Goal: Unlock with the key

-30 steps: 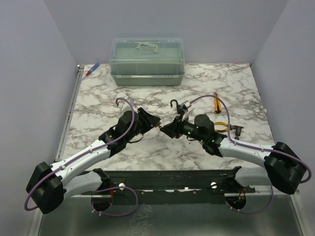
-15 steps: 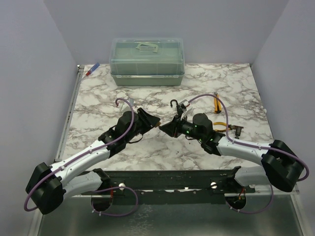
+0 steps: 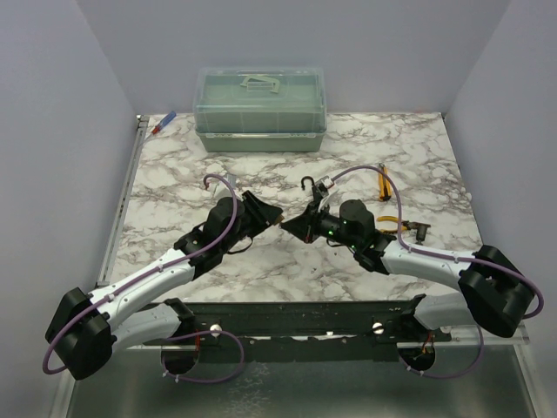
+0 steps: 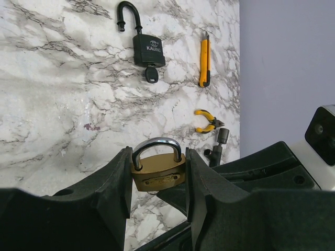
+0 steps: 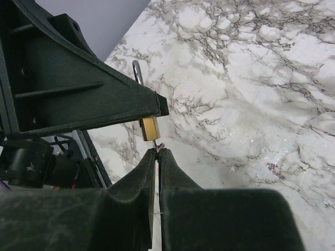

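Above the middle of the bench (image 3: 392, 139), the left claw (image 4: 158, 166) clamps a brass padlock (image 4: 158, 177) by its sides, steadying it. Its underside faces the right claw (image 5: 157, 155), which pinches the key (image 5: 156, 148). Only the key's tip shows, apparently lined up for insertion.

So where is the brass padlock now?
The brass padlock is clamped in the left gripper over mid-table, right gripper at its base, black padlock farther back.
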